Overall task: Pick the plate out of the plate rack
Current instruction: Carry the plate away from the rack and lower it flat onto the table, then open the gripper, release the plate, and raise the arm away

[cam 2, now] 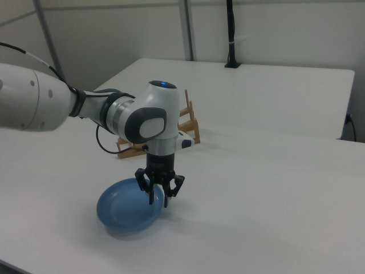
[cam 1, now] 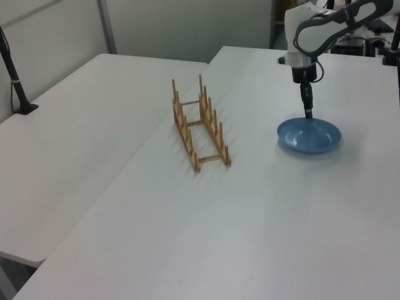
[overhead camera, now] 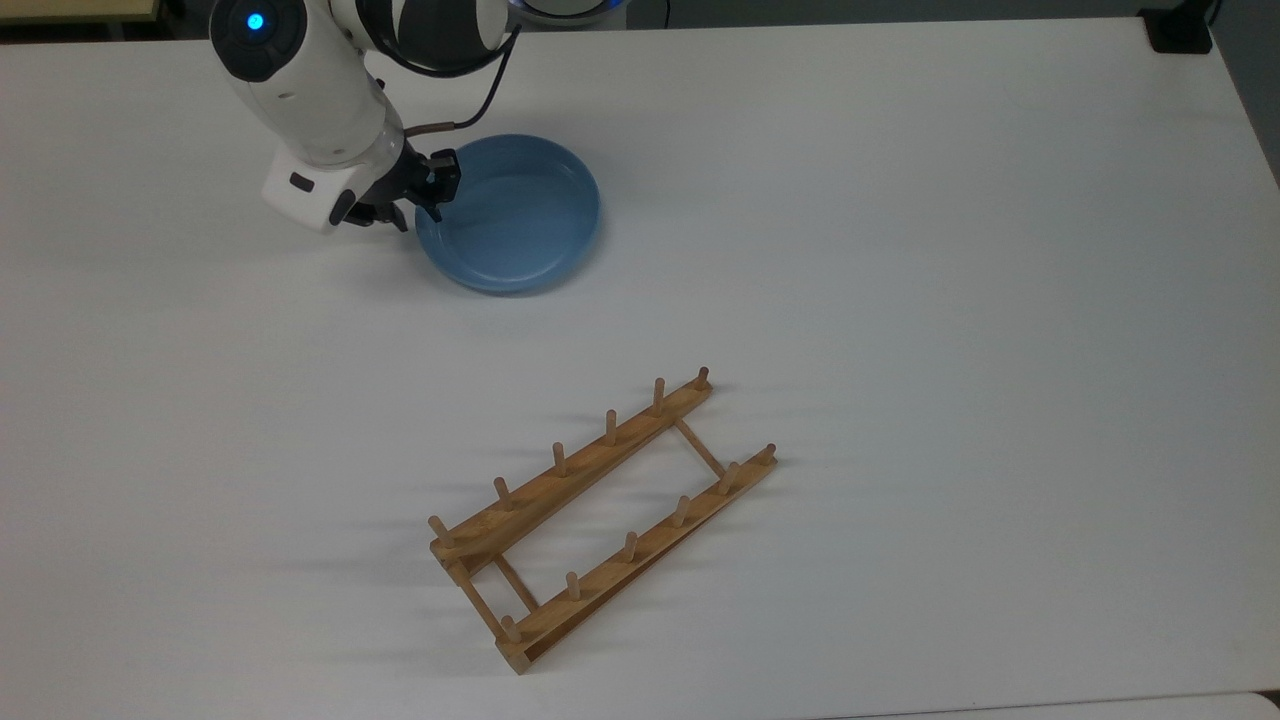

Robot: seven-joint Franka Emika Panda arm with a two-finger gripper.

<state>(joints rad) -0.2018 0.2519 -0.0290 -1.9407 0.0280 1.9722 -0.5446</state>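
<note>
The light-blue plate [overhead camera: 520, 215] lies flat on the white table, in the top view's upper left, well apart from the plate rack [overhead camera: 600, 515]. My gripper [overhead camera: 418, 198] points down at the plate's left rim in the top view. Its fingers are spread, one on each side of the rim, so it is open. In the right view the gripper [cam 2: 160, 197] stands over the right rim of the plate [cam 2: 125, 211]. The left view has the gripper [cam 1: 307, 114] above the far edge of the plate [cam 1: 309, 135]. No plate stands in the wooden rack [cam 1: 200, 125].
My white arm [overhead camera: 310, 90] reaches in from the top view's upper left. The rack [cam 2: 190, 121] is partly behind the arm in the right view. A black post base [overhead camera: 1180, 30] stands at the table's far corner. A second table [cam 1: 69, 125] adjoins in the left view.
</note>
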